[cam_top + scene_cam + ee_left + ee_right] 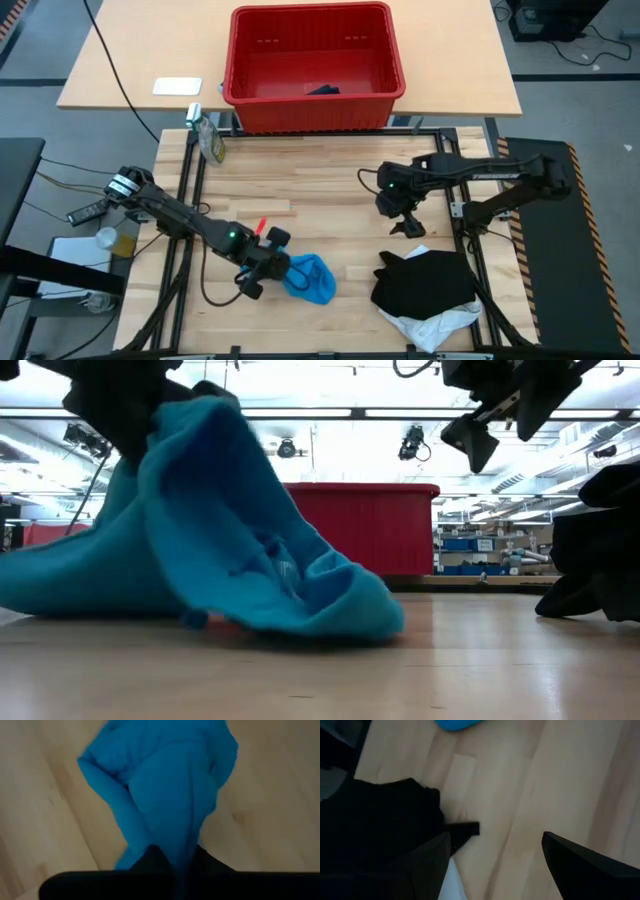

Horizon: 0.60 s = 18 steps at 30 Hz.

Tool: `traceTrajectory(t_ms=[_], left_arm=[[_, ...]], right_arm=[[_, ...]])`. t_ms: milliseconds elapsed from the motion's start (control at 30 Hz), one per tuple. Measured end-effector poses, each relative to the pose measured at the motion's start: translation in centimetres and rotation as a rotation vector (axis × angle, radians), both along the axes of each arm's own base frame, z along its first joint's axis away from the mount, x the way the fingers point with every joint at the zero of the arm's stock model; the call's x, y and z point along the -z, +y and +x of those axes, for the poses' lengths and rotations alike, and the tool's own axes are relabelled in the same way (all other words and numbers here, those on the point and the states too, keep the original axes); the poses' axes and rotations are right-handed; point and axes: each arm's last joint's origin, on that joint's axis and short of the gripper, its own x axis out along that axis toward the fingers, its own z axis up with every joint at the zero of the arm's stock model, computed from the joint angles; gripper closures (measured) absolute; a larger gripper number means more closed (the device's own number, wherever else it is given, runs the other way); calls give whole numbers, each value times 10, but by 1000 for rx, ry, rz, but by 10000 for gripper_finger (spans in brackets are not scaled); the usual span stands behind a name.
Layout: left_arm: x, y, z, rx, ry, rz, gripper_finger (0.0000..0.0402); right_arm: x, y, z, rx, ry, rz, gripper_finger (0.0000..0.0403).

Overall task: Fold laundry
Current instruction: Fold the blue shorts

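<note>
Left gripper (268, 262) pinches blue cloth (312, 278), bottom centre of high view. Right gripper (405, 222) wide open, empty, above black garment (425, 279) at lower right. Cloth looks limp, light; grab at an edge.

A crumpled bright blue garment (311, 277) lies well apart from a bunched black garment (425, 280) overlapping a white one (435, 325).

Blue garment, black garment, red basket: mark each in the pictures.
blue garment (312, 278), high view, middle of the cloth.
black garment (425, 280), high view, centre of the pile.
red basket (316, 108), high view, near wall.
</note>
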Motion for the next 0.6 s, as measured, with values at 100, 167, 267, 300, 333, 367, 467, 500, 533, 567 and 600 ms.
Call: traceTrajectory(t_ms=[100,167,267,300,333,367,467,500,533,567,600], left_arm=[[-1,1,1,-36,1,-15,390],[-1,1,1,-57,4,-25,390],[-1,1,1,-80,5,-37,390],[-1,1,1,-82,6,-38,390],[-1,1,1,-83,5,-38,390],[-1,1,1,-84,5,-39,390],[-1,1,1,-101,7,-47,390],[-1,1,1,-119,8,-56,390],[-1,1,1,-138,9,-65,390],[-1,1,1,-159,11,-74,390],[-1,1,1,-178,13,-83,390]], right_arm=[[-1,-3,-7,10,43,-23,86],[-1,-6,-15,8,86,-28,86],[-1,-11,-24,25,101,-38,86],[0,-13,-26,34,101,-38,86],[-1,-15,-27,42,92,-34,86],[-1,-16,-28,50,79,-27,86],[-6,-17,-24,97,10,24,86],[-8,-16,-21,108,-25,42,86],[-10,-15,-18,113,-59,52,86],[-11,-13,-15,110,-86,53,86],[-12,-11,-13,105,-105,46,86]])
